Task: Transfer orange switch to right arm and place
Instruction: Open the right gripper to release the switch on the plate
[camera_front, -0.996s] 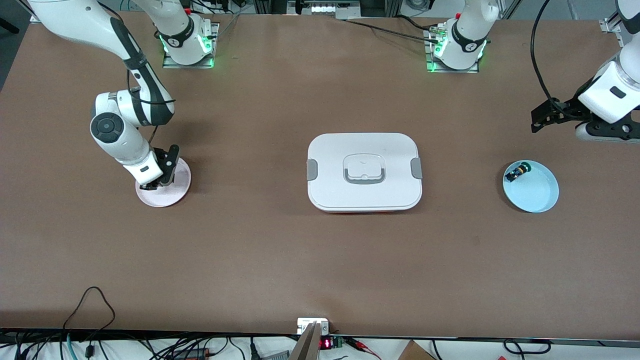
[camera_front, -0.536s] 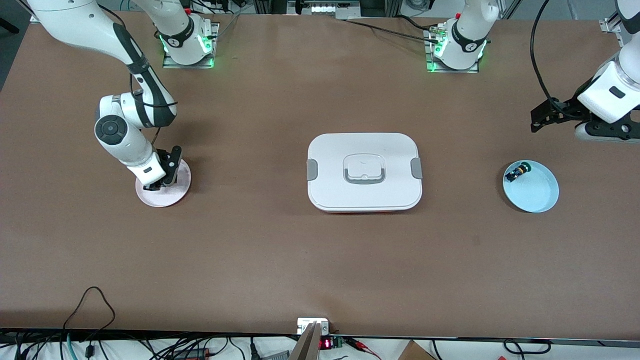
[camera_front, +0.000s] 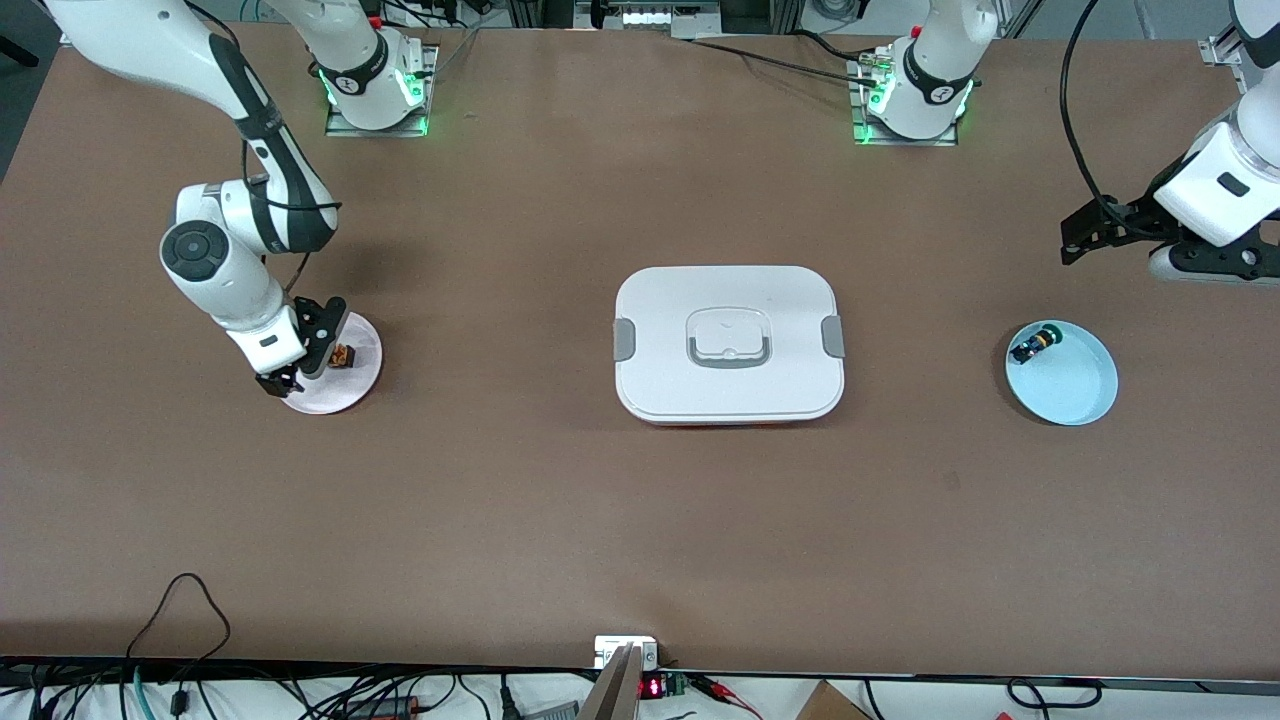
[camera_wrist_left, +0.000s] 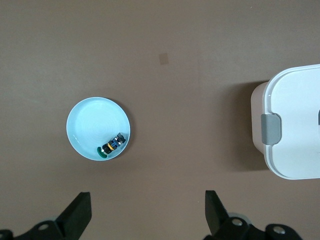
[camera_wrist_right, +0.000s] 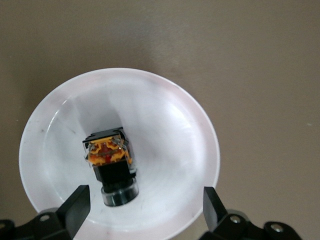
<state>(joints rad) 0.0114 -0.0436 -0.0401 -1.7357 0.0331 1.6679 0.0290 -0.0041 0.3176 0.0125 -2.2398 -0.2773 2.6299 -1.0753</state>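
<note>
Now the orange switch is lying in the pink dish at the middle left of the front view, toward the right arm's end of the table, with no finger touching it. In the right wrist view the switch is sitting near the dish's middle, on its side, amber body up in the frame and black barrel pointing down. The right gripper is hanging low over the dish's edge with its fingers spread wide and nothing between them; that spread, with the switch lying free, is reading to me as a release, so the placing looks done.

At the right edge of the front view the left gripper is waiting above bare table, jaws apart and empty, seemingly parked clear of the right arm's work. Below it in the frame, the green-capped switch is resting against the rim of the blue dish (the same one at the middle left of the left wrist view, and not the task's). The white box is sitting shut at centre frame.

The orange cap itself is hard to make out: the barrel's end is looking dark and glossy. The left arm is being cut off by the frame edge, and the box is only partly showing in the left wrist view.
</note>
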